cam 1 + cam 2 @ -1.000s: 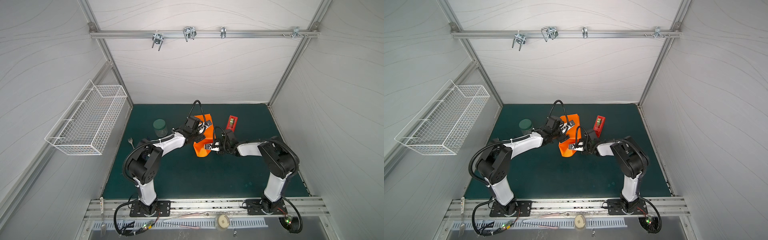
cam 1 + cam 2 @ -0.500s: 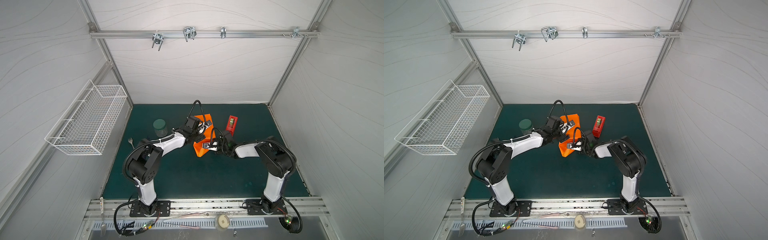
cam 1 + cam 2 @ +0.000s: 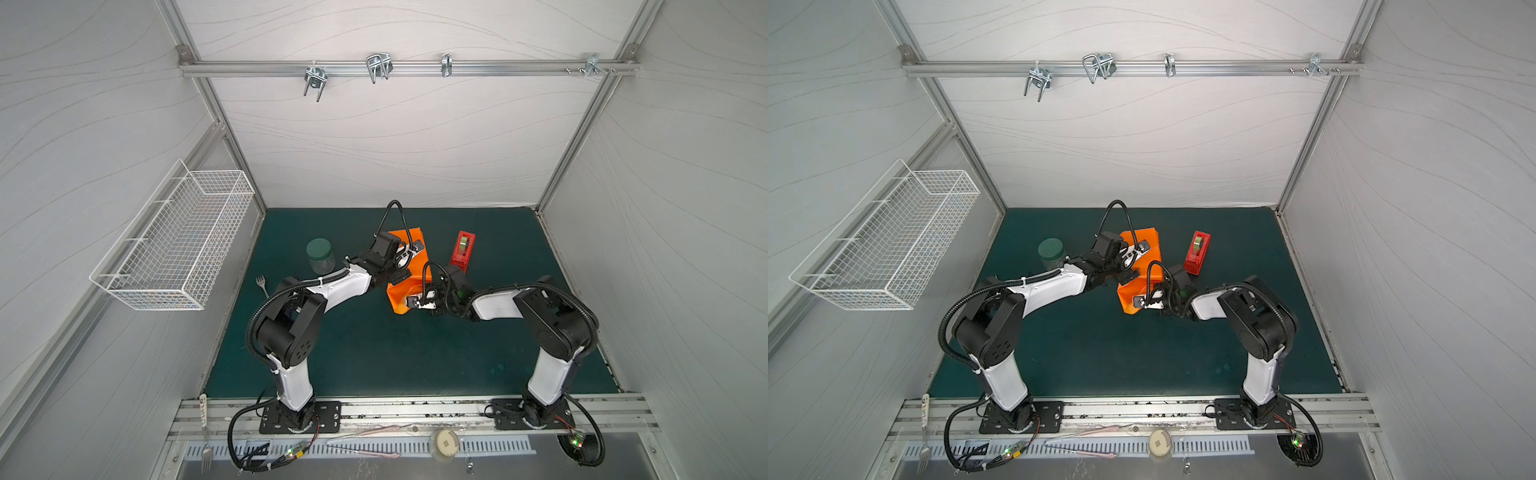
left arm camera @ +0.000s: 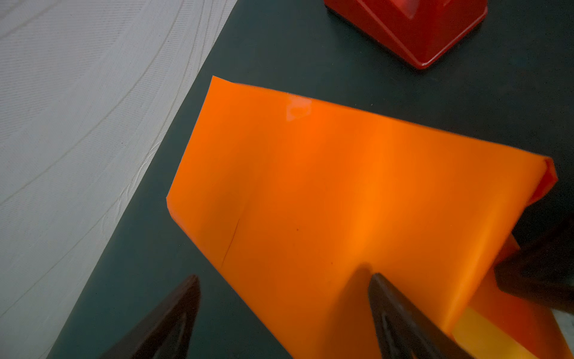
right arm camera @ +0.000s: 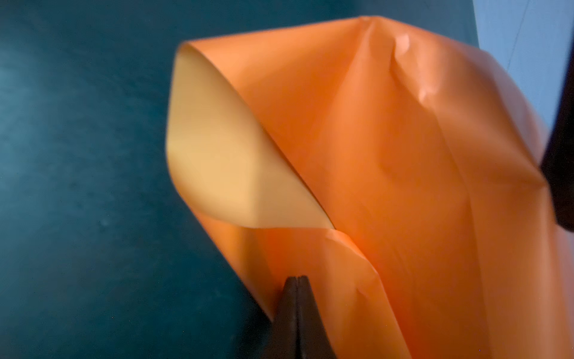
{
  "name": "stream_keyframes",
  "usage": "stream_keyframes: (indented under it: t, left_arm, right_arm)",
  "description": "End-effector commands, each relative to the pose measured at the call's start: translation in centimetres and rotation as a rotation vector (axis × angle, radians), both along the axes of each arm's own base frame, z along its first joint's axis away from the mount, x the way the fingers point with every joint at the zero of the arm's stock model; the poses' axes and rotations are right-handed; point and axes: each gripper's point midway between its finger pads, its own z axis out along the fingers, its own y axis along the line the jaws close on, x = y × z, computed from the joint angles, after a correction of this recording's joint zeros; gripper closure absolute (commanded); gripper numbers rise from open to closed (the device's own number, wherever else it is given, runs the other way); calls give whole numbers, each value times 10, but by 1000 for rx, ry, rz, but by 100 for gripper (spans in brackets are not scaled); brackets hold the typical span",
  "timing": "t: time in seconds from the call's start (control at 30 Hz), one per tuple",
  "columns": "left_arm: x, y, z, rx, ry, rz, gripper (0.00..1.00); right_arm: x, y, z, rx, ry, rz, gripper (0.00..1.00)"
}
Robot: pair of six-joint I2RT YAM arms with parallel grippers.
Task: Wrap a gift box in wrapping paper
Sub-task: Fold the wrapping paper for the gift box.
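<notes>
The large glossy orange sheet of wrapping paper [image 3: 398,296] lies folded into a long bundle in the middle of the dark green desk [image 3: 374,353]. Its long axis runs from the near side to the far side, between the two arms. The yellow-green gift box is not plainly visible; I judge it sits inside the fold. A pale patch shows at the edge of the left wrist view, but it may be only the paper's inner face.

The right tool [image 5: 296,279] is clenched on a loose flap at the near end of the bundle, which curls up and shows its cream underside. The left tool [image 4: 284,277] is released and spread wide over the far half. One finger [image 4: 397,310] is on the paper's flat top and the other hangs over bare desk, so it grasps nothing.

The held flap therefore lies on the right arm's side and must travel away from that arm, across the bundle toward the left tool, which is nearer the top face and can pin it. The red plastic tape dispenser [image 3: 463,249] stands just beside the bundle's far end, nearer the right arm
</notes>
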Motion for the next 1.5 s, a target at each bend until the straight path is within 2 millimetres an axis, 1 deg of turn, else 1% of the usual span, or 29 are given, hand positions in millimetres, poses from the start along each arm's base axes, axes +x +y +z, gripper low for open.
stream_keyframes:
  t: [0.0, 0.13, 0.2, 0.23, 0.27, 0.43, 0.53, 0.6, 0.67, 0.73, 0.8, 0.87, 1.0, 1.13, 1.27, 1.47]
  left_arm:
    - [-10, 5, -34, 67, 85, -11, 13]
    - [-10, 5, -34, 68, 84, -12, 13]
    - [-10, 5, -33, 68, 83, -11, 13]
    - [-10, 4, -33, 67, 82, -13, 13]
    - [-10, 5, -33, 67, 84, -12, 13]
    - [-10, 4, -33, 65, 85, -13, 13]
    - [-9, 3, -32, 64, 84, -13, 13]
    - [-9, 4, -32, 64, 85, -13, 13]
    - [-9, 3, -33, 65, 85, -15, 13]
    - [-9, 3, -33, 68, 86, -18, 13]
    - [-9, 2, -32, 69, 83, -18, 13]
    - [-9, 2, -32, 71, 84, -19, 13]
    - [-9, 3, -33, 73, 86, -17, 13]
    - [-9, 4, -35, 76, 89, -14, 13]
    - [-10, 4, -36, 78, 91, -18, 13]
    - [-8, 3, -33, 73, 87, -17, 13]
  right_arm:
    - [-26, -2, -2, -18, 87, 61, 100]
    - [-16, -4, 21, 29, 89, 16, 100]
    - [-11, -8, 28, 46, 92, -6, 100]
    - [-8, -11, 28, 49, 97, -19, 100]
    - [-5, -14, 27, 47, 99, -30, 100]
    - [9, -23, 8, -7, 89, -73, 100]
    - [19, -27, 1, -21, 77, -91, 100]
    - [22, -29, -2, -32, 77, -98, 100]
    - [21, -30, -8, -44, 81, -94, 100]
    - [18, -30, -13, -57, 83, -82, 100]
    - [10, -30, -19, -72, 89, -58, 100]
    - [3, -28, -20, -79, 90, -32, 100]
    - [-13, -17, -21, -85, 96, 16, 100]
    - [-29, -7, -20, -85, 96, 63, 100]
    - [-46, -3, -17, -81, 103, 111, 100]
    - [-73, 2, -3, -43, 134, 193, 100]
